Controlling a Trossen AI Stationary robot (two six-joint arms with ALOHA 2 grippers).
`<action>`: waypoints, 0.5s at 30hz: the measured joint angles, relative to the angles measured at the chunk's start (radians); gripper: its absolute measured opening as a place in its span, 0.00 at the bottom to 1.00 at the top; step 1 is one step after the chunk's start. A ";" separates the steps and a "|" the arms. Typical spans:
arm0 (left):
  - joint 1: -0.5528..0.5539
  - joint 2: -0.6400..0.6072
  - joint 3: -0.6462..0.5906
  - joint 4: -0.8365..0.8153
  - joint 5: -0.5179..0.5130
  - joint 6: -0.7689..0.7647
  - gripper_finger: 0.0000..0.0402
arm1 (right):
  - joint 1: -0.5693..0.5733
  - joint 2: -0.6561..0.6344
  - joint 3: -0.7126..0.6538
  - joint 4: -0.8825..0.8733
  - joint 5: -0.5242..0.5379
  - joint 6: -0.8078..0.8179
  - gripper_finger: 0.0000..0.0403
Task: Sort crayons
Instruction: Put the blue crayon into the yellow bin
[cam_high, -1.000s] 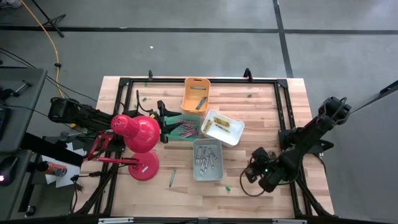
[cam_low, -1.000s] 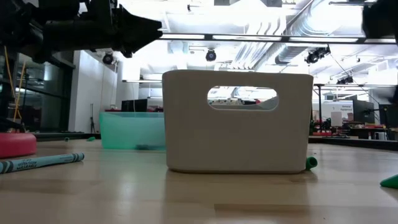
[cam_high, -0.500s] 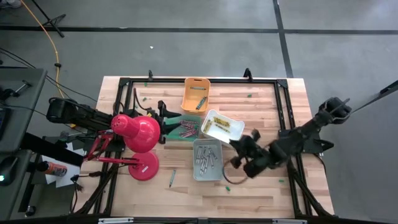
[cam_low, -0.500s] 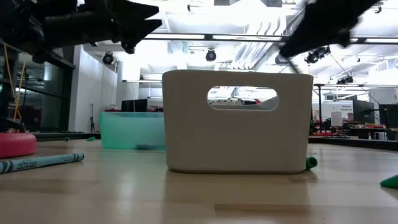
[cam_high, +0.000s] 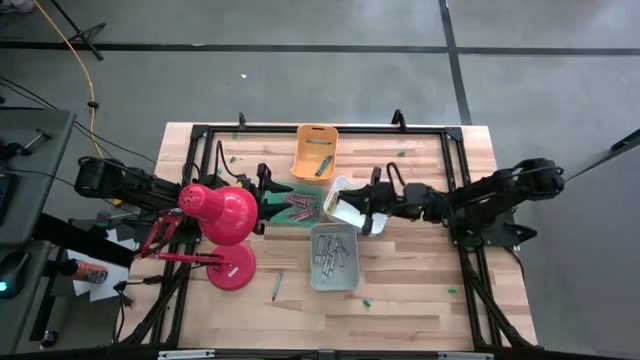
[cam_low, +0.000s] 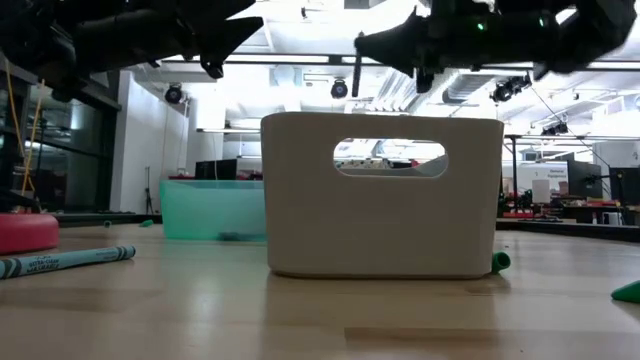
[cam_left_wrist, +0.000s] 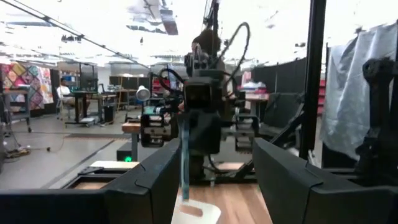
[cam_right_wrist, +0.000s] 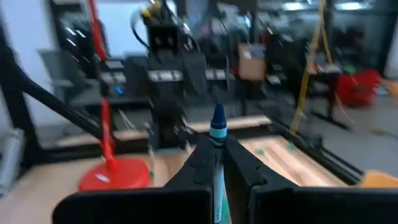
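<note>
Gripping a thin blue crayon (cam_right_wrist: 217, 140) upright, the right gripper (cam_high: 366, 213) hangs over the white bin (cam_high: 347, 205). Four plastic bins stand on the wooden surface (cam_high: 420, 285): orange (cam_high: 315, 152), green (cam_high: 298, 207), white, grey (cam_high: 333, 255). The left gripper (cam_high: 272, 190), fingers apart, hovers over the green one. Only the low view shows the loose crayon's (cam_low: 66, 261) paper label.

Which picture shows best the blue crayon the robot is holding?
The right wrist view: the blue crayon stands close up, pinched in the right gripper. The left wrist view shows it far off, the low view as a dark stick, the high view hardly.
</note>
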 joint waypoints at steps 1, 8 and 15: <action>0.000 0.000 0.000 -0.010 0.000 0.007 0.46 | -0.016 0.000 -0.027 0.055 -0.033 -0.003 0.00; 0.000 0.001 0.000 -0.074 -0.010 0.032 0.46 | -0.046 0.000 -0.082 0.146 -0.088 -0.013 0.00; 0.000 0.001 0.000 -0.072 -0.014 -0.010 0.46 | -0.034 -0.001 -0.030 0.090 -0.135 -0.012 0.00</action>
